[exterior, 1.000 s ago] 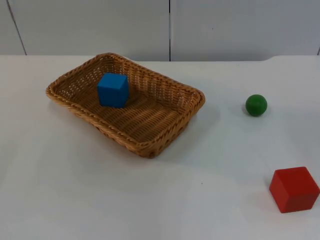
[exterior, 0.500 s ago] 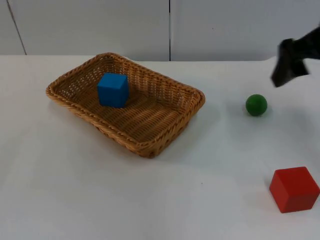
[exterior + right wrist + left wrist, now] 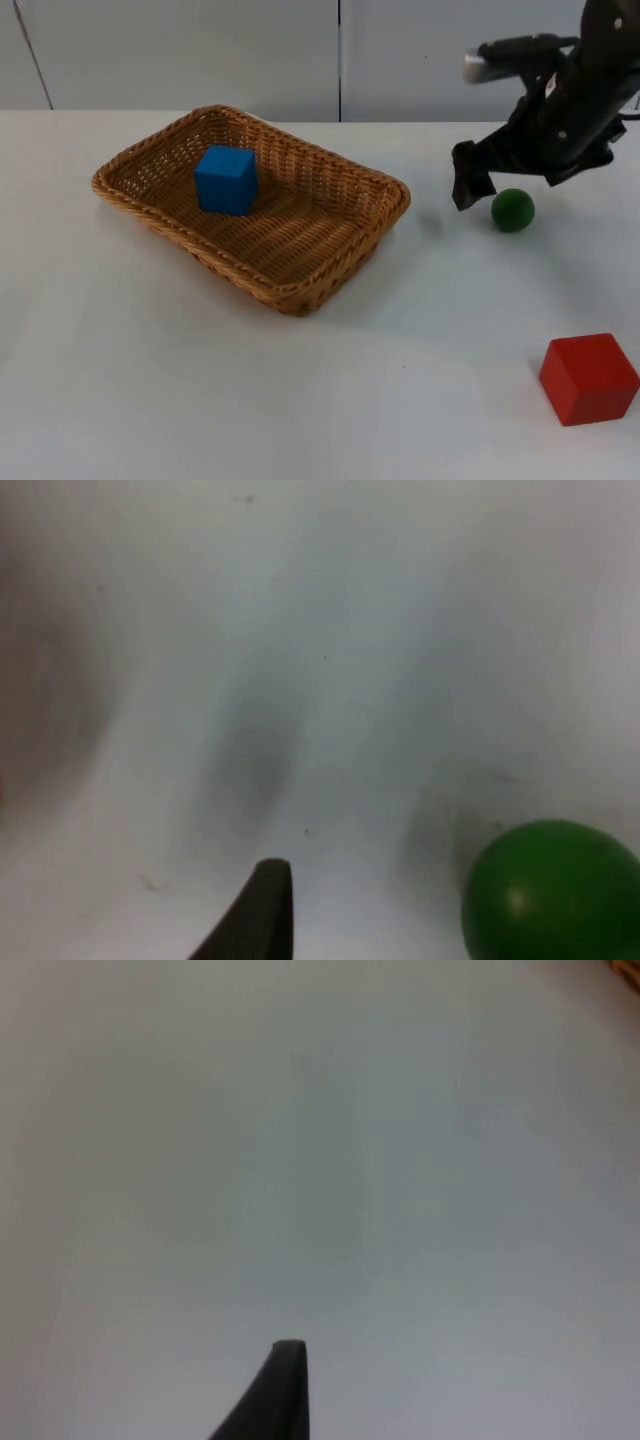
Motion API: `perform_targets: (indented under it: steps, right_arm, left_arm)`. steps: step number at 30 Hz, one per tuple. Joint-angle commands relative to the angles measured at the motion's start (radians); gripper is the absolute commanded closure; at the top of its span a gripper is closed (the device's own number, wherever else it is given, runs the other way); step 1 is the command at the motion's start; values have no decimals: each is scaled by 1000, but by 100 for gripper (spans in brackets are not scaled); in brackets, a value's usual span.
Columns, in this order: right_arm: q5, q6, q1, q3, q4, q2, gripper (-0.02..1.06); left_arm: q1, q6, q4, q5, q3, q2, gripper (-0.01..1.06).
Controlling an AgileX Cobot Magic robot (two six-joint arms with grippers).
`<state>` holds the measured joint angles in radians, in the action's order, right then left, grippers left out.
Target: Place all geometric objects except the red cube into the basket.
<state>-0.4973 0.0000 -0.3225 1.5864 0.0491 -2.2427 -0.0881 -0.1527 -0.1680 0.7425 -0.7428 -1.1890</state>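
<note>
A brown wicker basket (image 3: 200,252) lies left of the table's middle, and a blue cube (image 3: 226,180) rests inside its far end. A green ball (image 3: 512,210) sits on the white table at the right. My right gripper (image 3: 468,186) hangs just above and behind the ball and close to it, not touching it. In the right wrist view the green ball (image 3: 550,892) lies close to the right gripper (image 3: 265,915). A red cube (image 3: 588,378) stands at the front right. My left gripper (image 3: 288,1392) waits over bare table.
The grey partition wall (image 3: 340,55) closes off the table behind the basket. Open white table (image 3: 430,330) lies between the basket and the ball, and also in front of the basket.
My right arm has come in from the upper right and swung down and left, ending just above and behind the green ball. Basket, cubes and ball have not moved.
</note>
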Motion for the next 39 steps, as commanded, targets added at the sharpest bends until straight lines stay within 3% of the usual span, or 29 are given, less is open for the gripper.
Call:
perform_targets:
  steps: [1,6,10,13,14,15,19,21,25,35,39]
  right_arm:
    - [21,8,-1,12,22,-23,-1]
    - [45,10,-1,12,29,-56,0]
    - [53,10,-1,12,36,-56,8]
    - [37,18,-1,12,77,-56,33]
    - [23,28,-1,12,88,-56,46]
    - [23,28,-1,12,88,-56,46]
    - [-2,51,-1,12,106,-51,100]
    - [-9,51,-1,12,106,-33,104]
    - [-49,51,-1,12,103,39,105]
    - [-264,51,-1,12,106,350,105]
    - [-284,36,-1,12,106,380,105]
  left_arm:
    - [-2,7,2,-14,4,8,0]
    - [-2,7,2,-16,4,8,0]
    - [-2,7,2,-16,4,8,0]
    - [-2,7,2,-16,4,8,0]
    - [-2,7,2,-16,4,8,0]
    - [-2,7,2,-16,4,8,0]
    - [-2,7,3,-18,4,8,0]
    - [-2,7,3,-18,4,8,0]
    - [-2,7,3,-18,4,8,0]
    - [-2,7,0,-14,4,8,0]
    - [-2,7,0,-12,4,8,0]
